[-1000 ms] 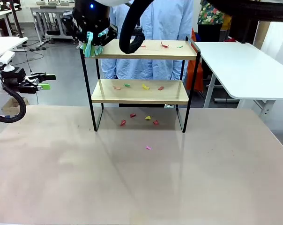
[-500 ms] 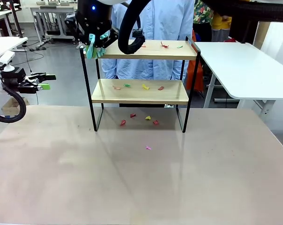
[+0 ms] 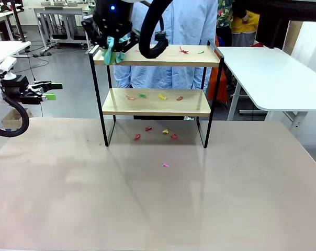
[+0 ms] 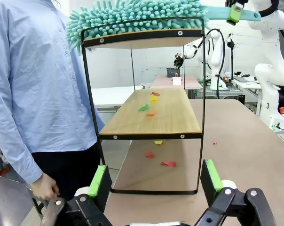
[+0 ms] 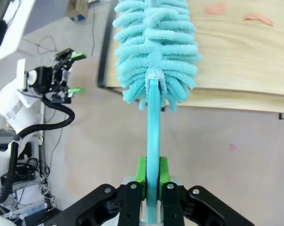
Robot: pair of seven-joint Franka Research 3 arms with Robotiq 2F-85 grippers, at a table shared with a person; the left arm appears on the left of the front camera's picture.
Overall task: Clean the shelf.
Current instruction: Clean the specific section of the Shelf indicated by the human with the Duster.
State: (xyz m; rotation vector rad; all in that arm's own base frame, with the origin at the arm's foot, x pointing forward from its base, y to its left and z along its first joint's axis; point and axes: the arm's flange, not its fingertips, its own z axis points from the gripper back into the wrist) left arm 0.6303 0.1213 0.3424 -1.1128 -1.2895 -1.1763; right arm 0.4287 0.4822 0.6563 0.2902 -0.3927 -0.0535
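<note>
Front view, item one: the shelf, upper centre of the frame at the table's far edge. It has two pale wood-grain boards, flat and matte, in a thin black metal frame on black legs.

Item two: duster, a teal chenille head of soft stubby fingers on a slim teal plastic handle. The head lies on the left end of the top board. You have the right gripper clamped on that handle, green pads pressed to both sides.

Item three: left gripper, at the frame's left edge and well apart from the shelf, jaws spread wide and holding nothing.

Item four: paper scraps, small, creased and light.
- At least two on the top board toward its right end, one red and one green.
- Four on the lower board.
- Five on the smooth beige table: four under the shelf and a pink one lower in the frame.

Progress, by my reckoning: barely begun. The top board's left part looks bare. Its right part and the whole lower board are left for you to sweep. Scraps this light should flick off readily under soft fibres.
</note>
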